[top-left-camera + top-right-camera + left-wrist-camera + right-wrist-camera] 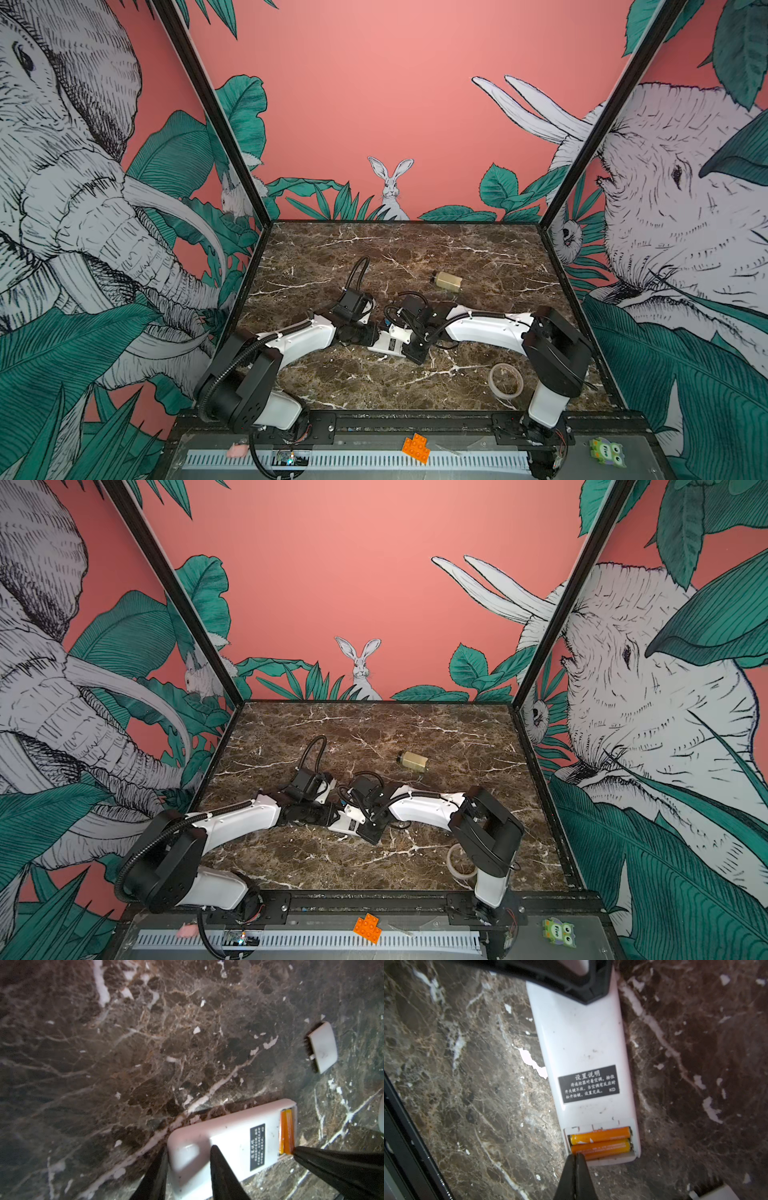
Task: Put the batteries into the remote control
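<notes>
The remote control [583, 1043] lies face down on the marble, its white back and black label up; it shows in both top views [388, 343] [348, 821] between the two wrists. Two orange batteries [600, 1135] [600, 1147] lie side by side in the uncovered compartment at one end, also seen in the left wrist view [286, 1132]. My left gripper [189, 1147] is shut on the remote's other end, one finger over its white back, the other at its short end edge. The right gripper [576, 1155] is shut with nothing between its fingers. Its tips touch the end of the nearer battery at the compartment's corner.
The white compartment cover [321, 1047] lies loose on the marble beside the remote. A beige block [446, 281] sits further back, a clear tape ring [505, 380] near the right arm's base. An orange toy brick [415, 448] and a green owl toy [606, 453] lie on the front ledge.
</notes>
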Controlling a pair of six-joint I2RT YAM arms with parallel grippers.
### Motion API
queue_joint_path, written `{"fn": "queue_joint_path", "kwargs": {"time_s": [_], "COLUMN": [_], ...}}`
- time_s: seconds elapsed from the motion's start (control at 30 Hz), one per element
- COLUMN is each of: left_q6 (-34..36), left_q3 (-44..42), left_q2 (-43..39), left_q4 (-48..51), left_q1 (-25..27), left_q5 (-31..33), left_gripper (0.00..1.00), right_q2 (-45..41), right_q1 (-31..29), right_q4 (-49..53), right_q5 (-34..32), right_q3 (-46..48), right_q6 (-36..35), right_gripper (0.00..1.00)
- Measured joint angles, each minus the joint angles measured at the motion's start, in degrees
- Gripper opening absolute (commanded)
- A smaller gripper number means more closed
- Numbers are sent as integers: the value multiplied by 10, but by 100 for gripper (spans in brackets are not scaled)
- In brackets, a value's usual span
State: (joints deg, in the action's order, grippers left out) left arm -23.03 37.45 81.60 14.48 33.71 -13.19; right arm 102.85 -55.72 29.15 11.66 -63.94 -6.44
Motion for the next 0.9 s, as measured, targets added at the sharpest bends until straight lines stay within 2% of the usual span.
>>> {"fn": "queue_joint_path", "kwargs": {"time_s": [0.27, 0.6, 0.9], "left_q6": [0, 0, 0], "left_q3": [-4, -5, -5], "left_q2": [-3, -3, -3], "left_q4": [-5, -6, -7], "left_q1": [0, 0, 0], "left_q5": [0, 2, 2], "left_gripper": [35, 35, 34], "right_q2": [11, 17, -7], "right_q1": [-1, -5, -5], "right_q4": [15, -24, -52], "right_q5": [-13, -55, -52], "right_q3": [-14, -14, 13], "right_q6": [2, 9, 9], "right_gripper": [0, 0, 0]}}
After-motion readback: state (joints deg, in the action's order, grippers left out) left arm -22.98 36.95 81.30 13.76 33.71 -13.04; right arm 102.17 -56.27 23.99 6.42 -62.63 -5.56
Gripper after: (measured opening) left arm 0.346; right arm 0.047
